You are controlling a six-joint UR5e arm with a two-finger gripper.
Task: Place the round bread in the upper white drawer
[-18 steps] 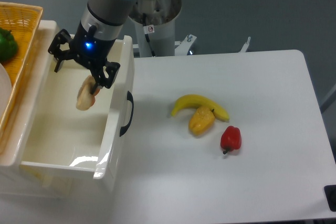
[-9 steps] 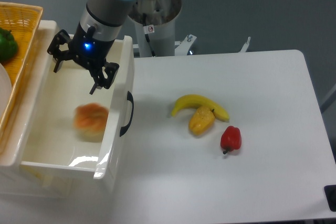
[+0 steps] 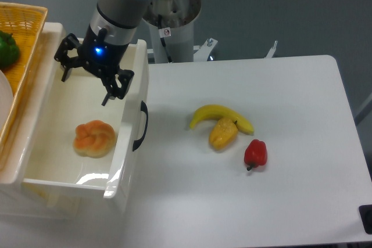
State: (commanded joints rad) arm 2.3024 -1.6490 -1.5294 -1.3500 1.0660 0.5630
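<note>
Round bread (image 3: 93, 139) has dropped and now sits still on the upper white drawer (image 3: 132, 94) floor, knotted golden top up. Gripper (image 3: 86, 85) hangs at 12 o'clock from it, fingers spread wide and empty above the glossy plastic.

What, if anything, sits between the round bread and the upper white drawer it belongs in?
Nothing visible does. The round bread already lies on the floor of the upper white drawer, and the gripper hangs open above it, holding nothing.
</note>
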